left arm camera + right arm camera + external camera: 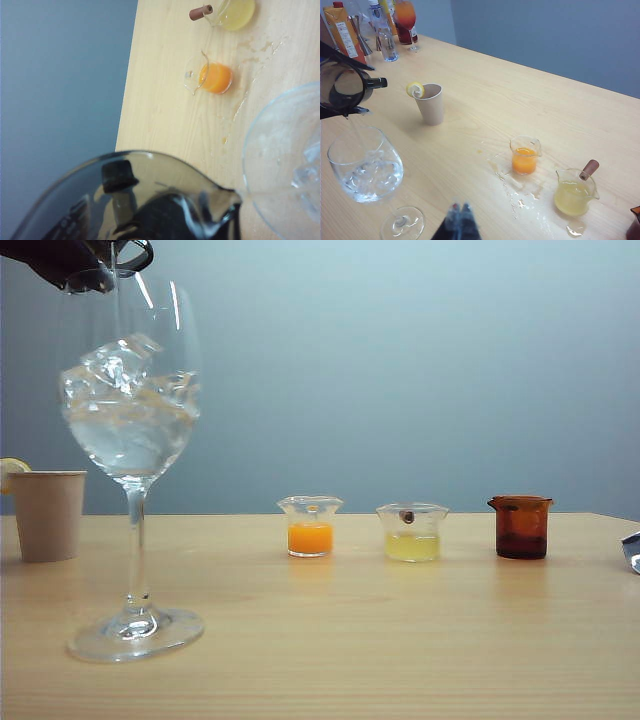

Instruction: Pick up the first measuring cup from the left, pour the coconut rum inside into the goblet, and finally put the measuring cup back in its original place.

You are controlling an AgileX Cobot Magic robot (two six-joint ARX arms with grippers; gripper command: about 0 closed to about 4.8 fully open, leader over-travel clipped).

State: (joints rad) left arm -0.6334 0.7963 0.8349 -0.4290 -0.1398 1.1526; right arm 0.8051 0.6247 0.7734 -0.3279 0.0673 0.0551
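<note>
Left tool (pixel 345 100): mine, up over the goblet at the left end of the bench; its fingers pinch the grey cup, one black pad (pixel 119 176) showing through the cup's wall.
Grey cup (pixel 342 87): tipped on its side above the goblet's rim, spout down; in the exterior view only its dark edge (pixel 95 270) shows at the top corner.
Rum (pixel 357 132): a thin clear stream runs from the spout into the bowl; in my left wrist view the stream (pixel 270 189) crosses to the goblet's rim.
Goblet (pixel 132 440): upright on the bench, ice cubes (pixel 125 370) and clear liquid in the bowl, foot flat on the wood.
Right tool (pixel 459 217): mine, high over the near bench edge, well apart from the goblet; fingers pressed together, nothing between them.
Paper cup (pixel 48 513): behind the goblet, a lemon slice (pixel 415 89) on its rim.
Orange cup (pixel 310 527): upright, mid-bench, just beside the yellow cup.
Yellow cup (pixel 412 533): upright, a brown stick (pixel 590 169) leaning from it.
Amber cup (pixel 521 527): upright, rightmost of the row.
Bench (pixel 350 640): pale wood; wet splashes (pixel 517 197) around the orange and yellow cups.
Far corner: bottles and a carton (pixel 342 30), plus a stemmed glass with orange drink (pixel 406 17).
</note>
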